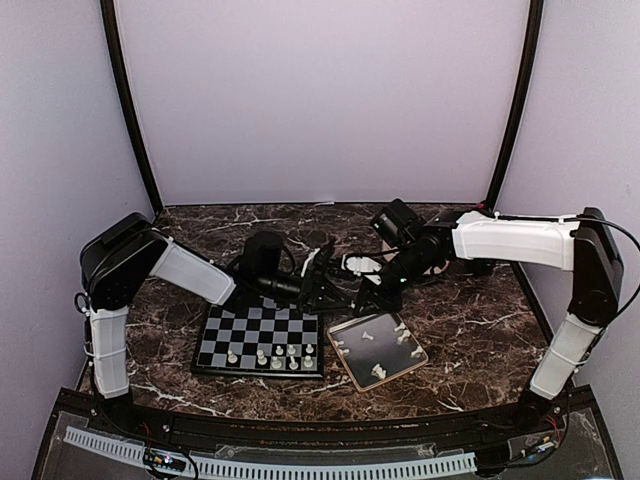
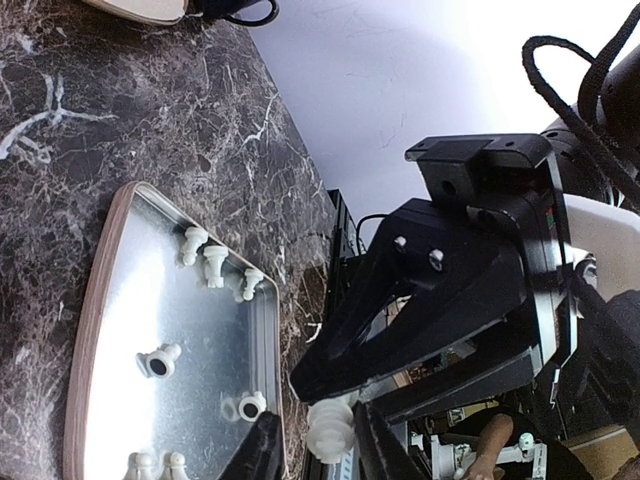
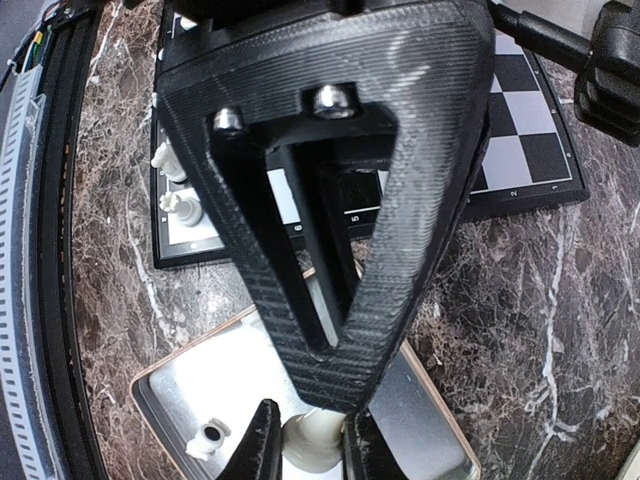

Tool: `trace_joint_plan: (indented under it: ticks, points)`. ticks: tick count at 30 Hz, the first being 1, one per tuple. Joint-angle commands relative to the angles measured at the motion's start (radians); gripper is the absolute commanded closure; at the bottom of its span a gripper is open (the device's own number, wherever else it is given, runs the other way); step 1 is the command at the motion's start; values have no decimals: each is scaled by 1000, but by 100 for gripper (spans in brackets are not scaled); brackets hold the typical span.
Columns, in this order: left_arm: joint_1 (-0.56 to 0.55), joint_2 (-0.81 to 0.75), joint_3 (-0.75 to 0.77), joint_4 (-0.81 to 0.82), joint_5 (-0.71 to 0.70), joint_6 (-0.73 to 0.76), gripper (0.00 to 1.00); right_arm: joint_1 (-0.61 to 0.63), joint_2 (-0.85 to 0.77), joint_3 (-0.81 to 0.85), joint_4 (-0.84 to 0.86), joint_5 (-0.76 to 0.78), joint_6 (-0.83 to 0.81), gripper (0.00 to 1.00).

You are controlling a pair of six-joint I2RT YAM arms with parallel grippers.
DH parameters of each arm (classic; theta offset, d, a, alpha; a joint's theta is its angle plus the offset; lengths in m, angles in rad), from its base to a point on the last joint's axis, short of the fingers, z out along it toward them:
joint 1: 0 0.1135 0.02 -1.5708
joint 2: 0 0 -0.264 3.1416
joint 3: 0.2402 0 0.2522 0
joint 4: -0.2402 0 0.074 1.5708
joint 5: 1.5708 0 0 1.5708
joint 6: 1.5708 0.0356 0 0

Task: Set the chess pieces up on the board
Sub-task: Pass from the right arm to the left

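The black-and-grey board (image 1: pixel 250 325) lies left of centre, with several white chess pieces (image 1: pixel 277 356) along its near rows. Both grippers meet in the air between the board and a metal tray (image 1: pixel 345 363). My right gripper (image 3: pixel 312 443) is shut on a cream chess piece (image 3: pixel 316 441). In the left wrist view the same piece (image 2: pixel 332 432) sits between the fingers of my left gripper (image 2: pixel 322 450). It touches one finger, and a gap shows on the other side. Several more pieces (image 2: pixel 215 262) lie on the tray (image 2: pixel 105 300).
The tray (image 3: pixel 220 380) lies on the dark marble table just right of the board (image 3: pixel 520 140) and below the grippers. A round beige plate (image 2: pixel 140 8) lies at the back behind the right arm. Purple walls close in the back and both sides.
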Motion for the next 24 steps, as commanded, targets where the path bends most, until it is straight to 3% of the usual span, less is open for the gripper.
trace_joint_plan:
  ticks: [1, 13, 17, 20, 24]
  points:
    - [-2, 6, 25, 47, 18, -18, 73, 1, 11, 25, -1, -29, -9, 87]
    - [-2, 16, 30, 82, 28, -31, 89, 1, 11, 25, 4, -21, -5, 85]
    - [7, -14, 21, 55, 25, -10, 92, -11, -37, 17, -29, -25, -50, 69]
    - [28, -88, 12, -74, 12, 67, 92, -53, -136, -29, -32, -49, -67, 57]
    - [59, -230, 24, -447, -88, 315, 92, -114, -242, -108, -37, -52, -70, 54]
